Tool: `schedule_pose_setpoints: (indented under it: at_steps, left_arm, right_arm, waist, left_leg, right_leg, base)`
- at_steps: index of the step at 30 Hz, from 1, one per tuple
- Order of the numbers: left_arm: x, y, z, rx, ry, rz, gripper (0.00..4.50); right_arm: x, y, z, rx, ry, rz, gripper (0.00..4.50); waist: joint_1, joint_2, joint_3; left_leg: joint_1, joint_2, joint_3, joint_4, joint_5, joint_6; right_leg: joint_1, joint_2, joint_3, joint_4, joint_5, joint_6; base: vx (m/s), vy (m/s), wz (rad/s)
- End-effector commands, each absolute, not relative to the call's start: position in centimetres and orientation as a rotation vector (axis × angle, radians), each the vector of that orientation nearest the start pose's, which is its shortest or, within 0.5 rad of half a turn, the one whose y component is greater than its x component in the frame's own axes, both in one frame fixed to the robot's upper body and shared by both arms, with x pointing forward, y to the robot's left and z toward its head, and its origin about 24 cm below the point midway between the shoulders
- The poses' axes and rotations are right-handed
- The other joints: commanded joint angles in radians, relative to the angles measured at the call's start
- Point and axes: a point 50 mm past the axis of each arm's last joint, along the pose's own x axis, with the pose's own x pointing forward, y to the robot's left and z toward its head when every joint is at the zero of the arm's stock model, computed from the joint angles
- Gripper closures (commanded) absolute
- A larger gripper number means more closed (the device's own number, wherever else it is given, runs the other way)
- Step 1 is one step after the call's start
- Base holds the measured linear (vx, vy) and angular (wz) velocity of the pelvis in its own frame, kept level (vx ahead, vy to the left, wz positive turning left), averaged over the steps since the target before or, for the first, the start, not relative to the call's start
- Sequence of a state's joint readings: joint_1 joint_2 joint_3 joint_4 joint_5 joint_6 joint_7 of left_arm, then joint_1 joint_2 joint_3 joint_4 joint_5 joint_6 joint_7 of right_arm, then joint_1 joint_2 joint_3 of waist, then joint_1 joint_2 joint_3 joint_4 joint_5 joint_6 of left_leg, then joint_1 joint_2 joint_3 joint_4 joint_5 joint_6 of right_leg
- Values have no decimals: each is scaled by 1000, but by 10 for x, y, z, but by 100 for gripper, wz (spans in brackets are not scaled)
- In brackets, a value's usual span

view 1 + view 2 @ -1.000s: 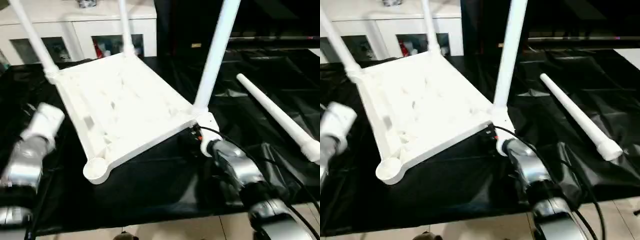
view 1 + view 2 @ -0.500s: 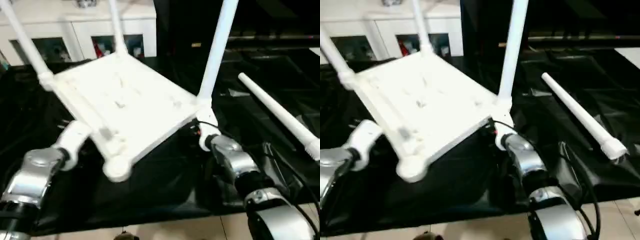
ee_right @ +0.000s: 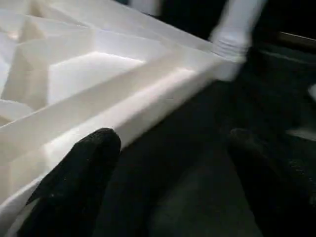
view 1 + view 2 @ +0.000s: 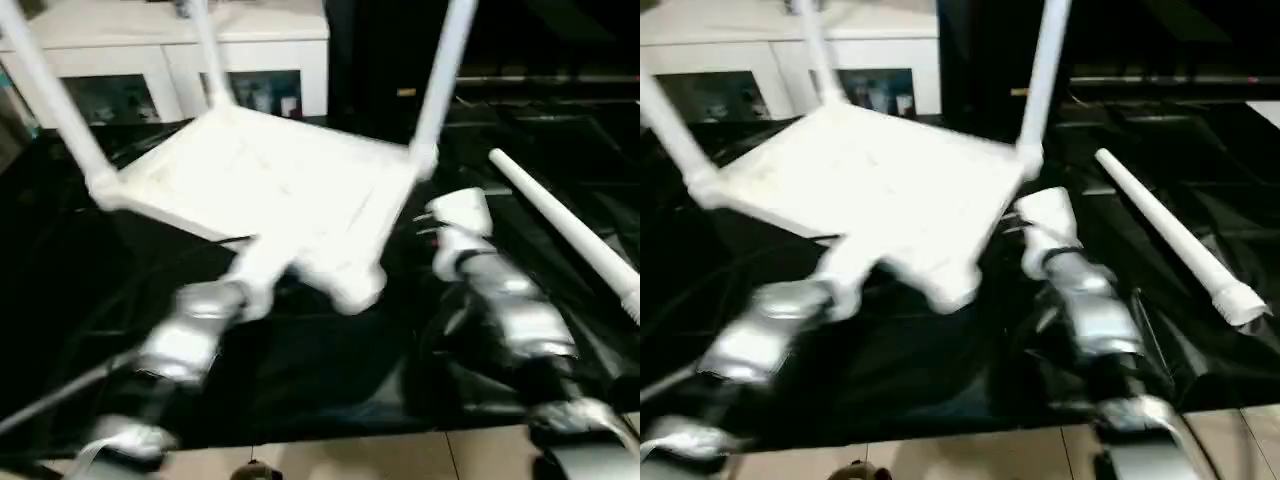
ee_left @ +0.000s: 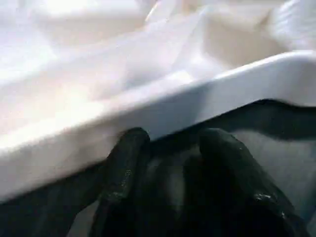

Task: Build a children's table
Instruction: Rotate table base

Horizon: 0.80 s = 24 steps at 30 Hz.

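The children's table lies upside down: a white ribbed tabletop (image 4: 270, 175) with three legs standing up at its corners (image 4: 50, 100) (image 4: 205, 50) (image 4: 445, 60). Its near corner socket (image 4: 352, 287) is empty. A fourth loose leg (image 4: 560, 230) lies on the cloth at the right. My left gripper (image 5: 173, 148) is open, its fingertips (image 5: 127, 145) right at the tabletop's near rim with nothing between them. My right gripper (image 3: 173, 168) is open wide beside the rim, just short of the corner with the right-hand leg.
The black-draped work table (image 4: 330, 380) ends at a front edge with pale floor (image 4: 400, 460) below. A white cabinet (image 4: 130, 40) stands behind. A cable runs along my right forearm (image 4: 505, 305).
The tabletop has swung round, its empty socket moving from front left to the middle. My left arm came in to the near rim. My right gripper now stands off the leg corner.
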<state>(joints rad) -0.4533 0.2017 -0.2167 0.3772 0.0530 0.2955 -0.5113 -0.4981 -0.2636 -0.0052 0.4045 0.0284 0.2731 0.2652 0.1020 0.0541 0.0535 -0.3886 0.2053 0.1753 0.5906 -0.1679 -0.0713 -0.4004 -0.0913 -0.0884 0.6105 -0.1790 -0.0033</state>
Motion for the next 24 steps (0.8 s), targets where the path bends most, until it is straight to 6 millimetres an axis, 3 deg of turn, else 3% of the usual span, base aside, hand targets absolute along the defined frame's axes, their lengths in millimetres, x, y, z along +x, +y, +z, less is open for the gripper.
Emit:
schedule_pose_setpoints:
  at_steps: [1, 3, 5, 6, 7, 9, 10, 11, 12, 13, 14, 15, 16, 17, 18, 19, 20, 21, 22, 23, 24]
  left_arm:
    - [328, 106, 64, 264, 210, -594, 245]
    - [333, 125, 74, 145, 150, -345, 245]
    - [331, 133, 76, 134, 118, -279, 245]
    - [325, 146, 80, 151, 59, -171, 245]
    - [325, 146, 80, 151, 59, -171, 245]
    - [317, 153, 81, 149, 58, -115, 245]
    - [312, 155, 84, 149, 49, -89, 245]
    - [311, 155, 85, 146, 47, -80, 245]
    - [310, 154, 87, 152, 38, -68, 245]
    - [309, 153, 88, 155, 33, -60, 245]
    - [309, 152, 89, 150, 31, -49, 245]
    - [309, 152, 89, 150, 31, -49, 245]
    - [309, 150, 91, 162, 27, -49, 245]
    - [309, 148, 91, 163, 28, -49, 245]
    - [309, 147, 90, 161, 31, -49, 245]
    - [309, 147, 91, 161, 30, -50, 245]
    - [310, 146, 91, 168, 31, -55, 245]
    - [311, 146, 93, 184, 25, -59, 245]
    - [311, 146, 93, 181, 23, -60, 245]
    - [311, 146, 93, 176, 22, -62, 245]
    - [312, 147, 93, 146, 37, -49, 245]
  right_arm:
    - [340, -179, 84, -205, 158, 231, 58]
    - [333, -176, 90, -164, 116, 207, 58]
    - [330, -173, 91, -165, 100, 212, 58]
    - [323, -167, 90, -160, 95, 232, 58]
    - [323, -167, 90, -160, 95, 232, 58]
    - [320, -163, 85, -163, 109, 240, 58]
    - [321, -161, 82, -147, 124, 236, 58]
    - [321, -160, 81, -145, 126, 234, 58]
    - [322, -158, 81, -144, 125, 238, 58]
    - [322, -157, 81, -144, 125, 240, 58]
    - [322, -156, 82, -137, 126, 240, 58]
    - [322, -155, 82, -136, 126, 240, 58]
    - [323, -154, 83, -128, 118, 238, 58]
    - [324, -153, 85, -125, 115, 236, 58]
    - [323, -153, 85, -127, 115, 235, 58]
    - [323, -153, 85, -131, 115, 234, 58]
    - [323, -154, 85, -142, 116, 224, 58]
    - [323, -157, 85, -153, 113, 208, 58]
    - [323, -157, 84, -148, 113, 202, 58]
    - [323, -158, 84, -140, 114, 192, 58]
    - [322, -160, 83, -121, 120, 176, 58]
  waist:
    - [-4, 0, -76]
    - [-11, -5, -78]
    - [-19, -10, -77]
    - [-24, -19, -78]
    - [-27, -17, -76]
    - [-33, -25, -75]
    - [-31, -30, -63]
    - [-43, 7, -79]
    - [-54, 9, -82]
    - [-76, 30, -78]
    - [-76, 41, -74]
    - [-82, 39, -71]
    - [-81, 29, -66]
    - [-69, 17, -58]
    - [-58, -22, -54]
    - [-49, -36, -54]
    - [-33, -57, -59]
    - [-17, -60, -37]
    - [-17, -60, -37]
    - [-9, -48, -41]
    - [-5, -34, -58]
  left_leg:
    - [10, 15, -6, -64, -198, 3]
    - [7, 14, -7, -60, -177, 20]
    - [-1, 12, -9, -60, -150, 40]
    - [0, 14, -9, -58, -141, 55]
    - [1, 13, -7, -58, -141, 61]
    - [8, 18, -7, -60, -152, 60]
    - [-38, 5, -52, -82, -171, 87]
    - [-17, 29, -91, -87, -216, 119]
    - [5, 55, -124, -86, -210, 151]
    - [8, 87, -188, -102, -158, 248]
    - [22, 96, -216, -108, -163, 284]
    - [40, 114, -263, -115, -166, 334]
    - [32, 109, -274, -121, -188, 330]
    - [2, 76, -271, -142, -304, 274]
    - [-34, -26, -262, -113, -374, 203]
    - [-55, -82, -218, -35, -361, 151]
    - [-31, -127, -124, 157, -294, 115]
    - [-69, -93, -29, 274, -282, 139]
    - [-69, -93, -29, 274, -282, 139]
    - [-19, -97, -18, 225, -391, 166]
    - [9, -90, -20, 155, -372, 198]
  right_leg:
    - [52, -48, 46, -75, -167, -154]
    - [57, -47, 44, -71, -118, -168]
    - [61, -46, 40, -69, -111, -169]
    - [60, -45, 42, -68, -119, -165]
    - [56, -43, 43, -72, -128, -163]
    - [50, -35, 39, -74, -162, -166]
    - [78, -33, -16, -54, -152, -177]
    - [75, -22, -40, -53, -130, -164]
    - [58, -14, -44, -44, -78, -194]
    - [50, 11, -55, 10, -70, -241]
    - [31, 25, -59, 38, -129, -252]
    - [2, 35, -41, 87, -232, -259]
    - [-5, 33, -25, 100, -240, -262]
    - [1, 28, -3, 107, -221, -286]
    - [35, -1, 29, 18, -251, -409]
    - [46, -35, 25, -46, -332, -466]
    - [31, -87, -1, -138, -463, -497]
    - [64, -100, -3, -134, -654, -338]
    - [64, -100, -3, -134, -654, -338]
    - [48, -71, 67, -126, -619, -275]
    - [86, -52, 83, -136, -567, -186]
  base:
    - [0, 0, 0]
    - [0, 0, 0]
    - [0, 0, 0]
    - [0, 0, 0]
    - [0, 0, 0]
    - [0, 0, 0]
    - [0, 0, 0]
    - [-7, -28, 36]
    - [-7, -28, 36]
    - [-1, -61, 57]
    - [-17, -109, 52]
    - [-17, -109, 52]
    - [-13, -164, 64]
    - [-29, -219, 67]
    - [-29, -219, 67]
    - [-56, -263, 67]
    - [-93, -262, 58]
    - [-93, -262, 58]
    - [-78, -238, 37]
    - [-19, -114, 14]
    - [-19, -232, 27]
